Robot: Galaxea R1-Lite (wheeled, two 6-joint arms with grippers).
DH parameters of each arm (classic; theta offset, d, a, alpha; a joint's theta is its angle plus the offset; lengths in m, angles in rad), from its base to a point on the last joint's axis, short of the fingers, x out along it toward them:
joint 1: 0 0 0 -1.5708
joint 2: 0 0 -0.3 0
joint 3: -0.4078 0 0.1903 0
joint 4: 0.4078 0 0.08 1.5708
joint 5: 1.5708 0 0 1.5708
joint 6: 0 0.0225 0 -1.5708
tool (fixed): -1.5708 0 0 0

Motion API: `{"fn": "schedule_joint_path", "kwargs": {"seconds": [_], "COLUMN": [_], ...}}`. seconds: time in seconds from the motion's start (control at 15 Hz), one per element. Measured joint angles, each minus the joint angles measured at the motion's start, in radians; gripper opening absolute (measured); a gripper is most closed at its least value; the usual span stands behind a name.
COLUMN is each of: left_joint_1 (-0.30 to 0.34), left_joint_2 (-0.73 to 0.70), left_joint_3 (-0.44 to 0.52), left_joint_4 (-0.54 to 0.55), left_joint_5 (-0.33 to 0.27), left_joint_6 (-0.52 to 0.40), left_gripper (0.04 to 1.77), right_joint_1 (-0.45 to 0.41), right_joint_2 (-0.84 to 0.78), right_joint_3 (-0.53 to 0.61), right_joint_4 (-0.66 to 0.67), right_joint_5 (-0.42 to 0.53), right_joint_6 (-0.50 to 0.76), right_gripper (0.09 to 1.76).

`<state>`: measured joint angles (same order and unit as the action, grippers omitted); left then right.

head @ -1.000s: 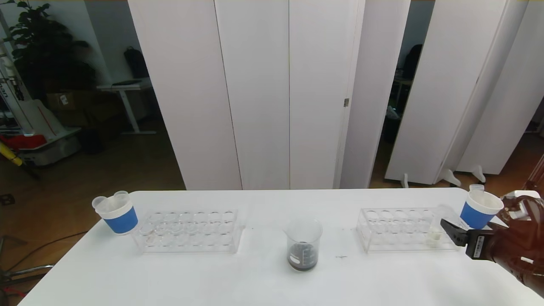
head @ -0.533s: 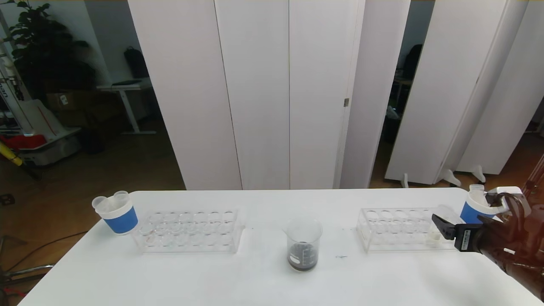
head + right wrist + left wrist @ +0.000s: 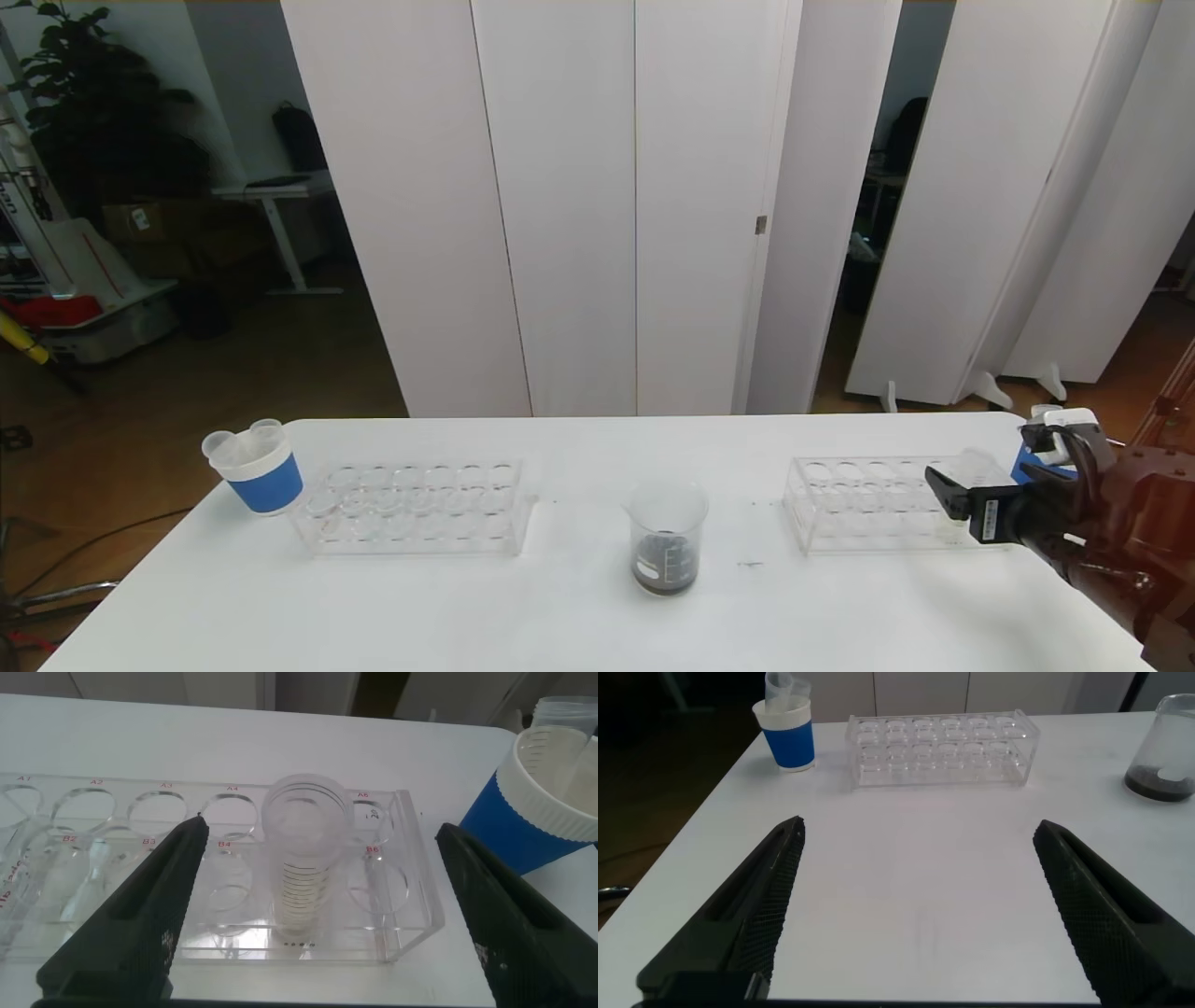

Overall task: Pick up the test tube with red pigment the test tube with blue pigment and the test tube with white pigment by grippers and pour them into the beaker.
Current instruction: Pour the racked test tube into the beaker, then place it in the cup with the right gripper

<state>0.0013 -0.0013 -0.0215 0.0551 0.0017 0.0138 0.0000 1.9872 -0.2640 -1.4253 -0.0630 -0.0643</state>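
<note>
Right gripper [image 3: 318,905], jaws apart, flanks the test tube with white pigment [image 3: 305,859] (standing in the clear rack [image 3: 140,887]). Left gripper [image 3: 920,905], jaws apart, hovers over the table [image 3: 915,859]; the beaker [image 3: 666,537] stands beyond.

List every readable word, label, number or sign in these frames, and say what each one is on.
"A1", "A2", "A3", "A4", "A6", "B2", "B3", "B4", "B6": red well labels on the clear tube rack in the right wrist view; the other well labels are too blurred to read.
White printed marks on the beaker: too small to read.
Ridged graduation lines on the test tube with white pigment: no numbers legible.
White sticker on the right gripper: unreadable.
</note>
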Motion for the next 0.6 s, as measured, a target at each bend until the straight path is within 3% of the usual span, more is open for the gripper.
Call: {"fn": "schedule_joint_path", "kwargs": {"seconds": [0.6], "left_joint_1": [0.0], "left_joint_2": [0.0], "left_joint_3": [0.0], "left_joint_4": [0.0], "left_joint_5": [0.0], "left_joint_6": [0.0], "left_gripper": [1.75], "right_joint_1": [0.031], "right_joint_2": [0.087], "right_joint_3": [-0.042], "right_joint_4": [-0.067], "right_joint_5": [-0.001], "right_joint_6": [0.0], "right_gripper": [1.75]}}
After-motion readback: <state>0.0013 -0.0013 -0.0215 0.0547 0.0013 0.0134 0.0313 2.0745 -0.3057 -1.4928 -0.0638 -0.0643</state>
